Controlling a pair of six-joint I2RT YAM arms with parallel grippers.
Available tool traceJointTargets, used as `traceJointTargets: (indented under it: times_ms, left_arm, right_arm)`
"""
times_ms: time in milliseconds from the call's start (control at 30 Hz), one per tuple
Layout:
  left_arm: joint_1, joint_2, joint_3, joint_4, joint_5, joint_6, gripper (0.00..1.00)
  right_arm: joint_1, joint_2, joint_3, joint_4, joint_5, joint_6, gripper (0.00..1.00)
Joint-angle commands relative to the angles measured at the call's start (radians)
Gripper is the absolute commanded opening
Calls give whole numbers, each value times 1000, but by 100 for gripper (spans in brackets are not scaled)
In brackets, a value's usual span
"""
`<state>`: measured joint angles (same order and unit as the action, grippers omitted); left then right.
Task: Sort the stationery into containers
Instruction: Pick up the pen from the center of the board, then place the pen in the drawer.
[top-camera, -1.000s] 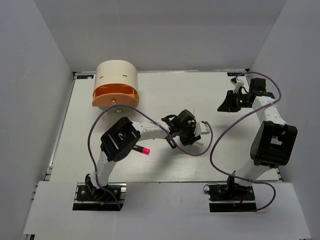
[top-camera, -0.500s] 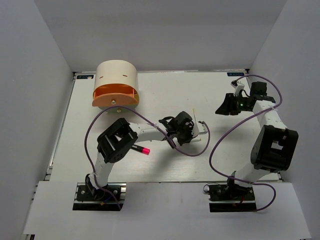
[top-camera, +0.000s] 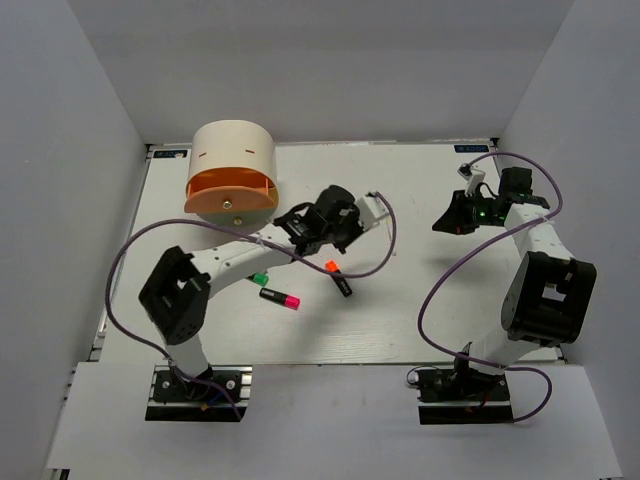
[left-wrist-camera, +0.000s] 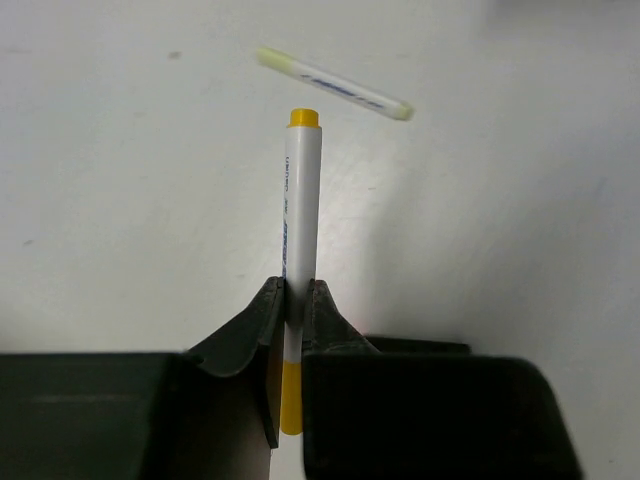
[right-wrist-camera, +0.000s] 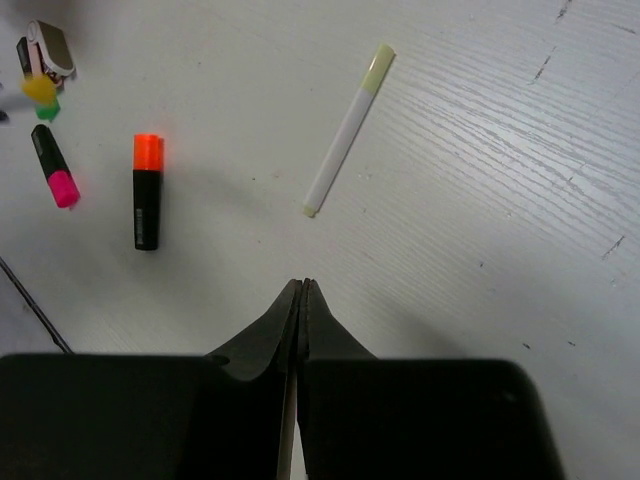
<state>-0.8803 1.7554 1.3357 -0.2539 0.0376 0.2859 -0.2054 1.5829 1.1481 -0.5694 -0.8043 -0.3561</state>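
Barely started, we reckon: cream cylindrical drawer unit (top-camera: 233, 160) at the table's (top-camera: 380, 330) far left shows nothing filed, left hand (left-wrist-camera: 298, 300) clamped shut on a thin white yellow-tipped pen (left-wrist-camera: 302, 200) right of it, right hand (right-wrist-camera: 301, 295) shut and empty, with a green-capped black highlighter (top-camera: 259, 279), a pink-capped one (top-camera: 285, 299), an orange-capped one (top-camera: 336, 276) and a second white stick (right-wrist-camera: 347, 130) loose mid-table.

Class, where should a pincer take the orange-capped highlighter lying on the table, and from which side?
Probably mid-barrel on the orange-capped highlighter, from straight above, closing across its width: it lies flat with both long sides free.
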Motion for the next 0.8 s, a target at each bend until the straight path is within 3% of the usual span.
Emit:
traceJointTargets:
  times_ms: [0,233,500,767]
  left_arm:
    - [76,-132,11,-70,-74,21,0]
    - [220,-247,63,-166,-62,116,0]
    - [357,-301,175,-248,-24,209,0]
    - [452,-382,135,-243,1,306,0]
  right_arm:
    - [3,-31,-5,11,-42,-49,0]
    - [17,-9,13,0,-26,-81,10]
    - [32,5,21,3,-27,-87,12]
    - [43,5,13,6,-27,-90,13]
